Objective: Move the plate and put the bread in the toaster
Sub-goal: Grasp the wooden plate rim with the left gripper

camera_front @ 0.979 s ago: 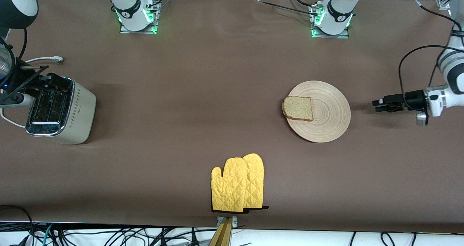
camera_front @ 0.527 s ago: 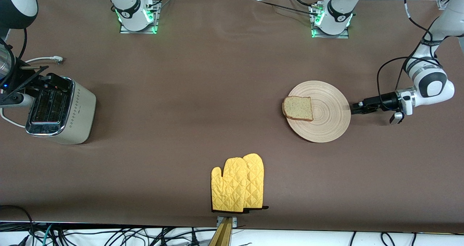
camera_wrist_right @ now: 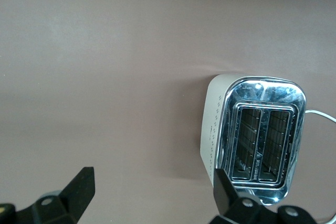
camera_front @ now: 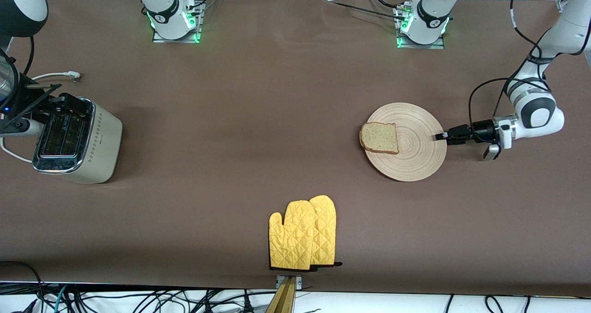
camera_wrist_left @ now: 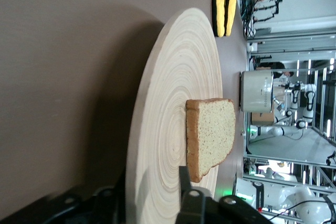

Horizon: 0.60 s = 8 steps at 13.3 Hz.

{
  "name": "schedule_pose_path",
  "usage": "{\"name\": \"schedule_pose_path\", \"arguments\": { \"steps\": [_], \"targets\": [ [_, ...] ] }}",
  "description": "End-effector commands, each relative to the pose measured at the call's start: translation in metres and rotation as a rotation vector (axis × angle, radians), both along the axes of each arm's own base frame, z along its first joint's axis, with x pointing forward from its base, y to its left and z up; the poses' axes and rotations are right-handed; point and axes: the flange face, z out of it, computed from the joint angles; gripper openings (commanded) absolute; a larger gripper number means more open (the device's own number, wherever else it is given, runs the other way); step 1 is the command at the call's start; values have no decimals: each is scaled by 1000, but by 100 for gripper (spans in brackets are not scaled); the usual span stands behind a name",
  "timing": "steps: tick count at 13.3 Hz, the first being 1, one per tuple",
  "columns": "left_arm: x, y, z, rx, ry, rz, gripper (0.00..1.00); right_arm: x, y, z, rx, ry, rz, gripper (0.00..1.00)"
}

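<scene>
1. Plate (camera_front: 409,141): one, flat on the bench (camera_front: 258,133) toward the left arm's end, carrying one bread (camera_front: 379,138) slice at its rim.
2. Toaster (camera_front: 74,140): one, two slots, both empty, at the right arm's end.
3. Oven mitts (camera_front: 303,233): two, stacked, nearest the front camera.
4. Left gripper (camera_front: 442,136): fingers apart, straddling the plate's rim.
5. Right gripper (camera_wrist_right: 152,192): spread wide, over the toaster.

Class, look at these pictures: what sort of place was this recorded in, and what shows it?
Most likely a robotics lab staged as a kitchen: the toaster, bread on a plate and oven mitts lie on a brown-covered table, with cables along its edge.
</scene>
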Motion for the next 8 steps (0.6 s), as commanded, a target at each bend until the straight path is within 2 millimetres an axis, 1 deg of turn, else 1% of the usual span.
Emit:
{"name": "schedule_pose_path", "arguments": {
  "steps": [1, 4, 5, 6, 8],
  "targets": [
    [4, -7, 0, 1, -25, -12, 0, 1, 0, 5, 17, -8, -13, 100],
    [4, -1, 1, -1, -25, -9, 0, 1, -1, 4, 17, -6, -13, 100],
    [8, -3, 6, -7, -18, -9, 0, 1, -1, 4, 17, -6, -13, 100],
    [19, -6, 15, -13, 7, -4, 0, 1, -1, 4, 17, -6, -13, 100],
    [45, -43, 43, -43, 78, -23, 0, 1, -1, 4, 17, -6, -13, 100]
  ]
}}
